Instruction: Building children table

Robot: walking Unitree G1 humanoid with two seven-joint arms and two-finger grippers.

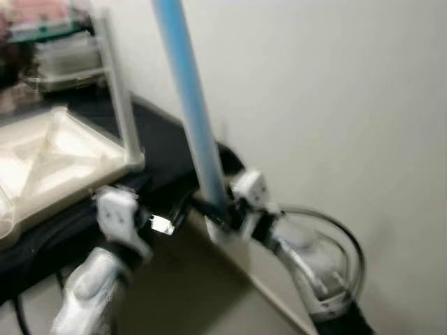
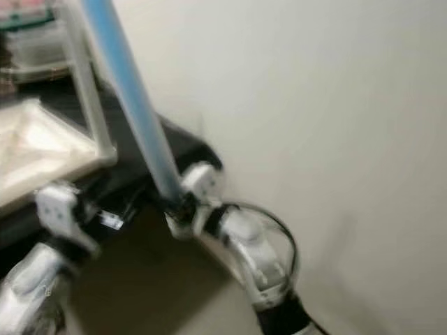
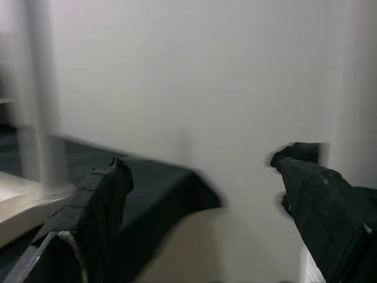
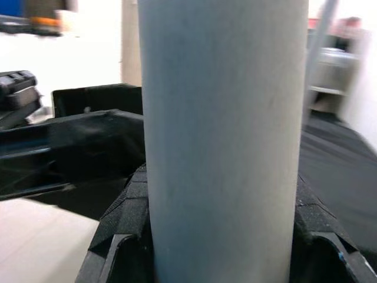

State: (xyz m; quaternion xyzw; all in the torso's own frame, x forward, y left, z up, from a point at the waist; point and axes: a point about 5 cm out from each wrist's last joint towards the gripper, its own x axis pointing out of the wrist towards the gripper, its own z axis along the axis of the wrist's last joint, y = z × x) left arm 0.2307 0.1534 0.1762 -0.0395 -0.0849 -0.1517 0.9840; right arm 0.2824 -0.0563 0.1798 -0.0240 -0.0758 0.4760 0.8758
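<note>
A long light-blue table leg (image 1: 192, 105) slants up from my right gripper (image 1: 218, 209), which is shut on its lower end. In the right wrist view the leg (image 4: 224, 118) sits clamped between the black fingers (image 4: 126, 224). To the left, a cream tabletop (image 1: 49, 157) lies underside up on a black surface (image 1: 164, 139). A pale leg (image 1: 119, 91) stands upright at its near corner. My left gripper (image 1: 164, 213) hovers just left of the blue leg's lower end. Its fingers (image 3: 94, 218) are open with nothing between them. The views are blurred.
A plain white wall (image 1: 335, 105) rises close behind and to the right of the blue leg. A shelf with plastic containers (image 1: 63, 59) stands at the back left. The beige floor (image 1: 195, 293) shows below the black surface's edge.
</note>
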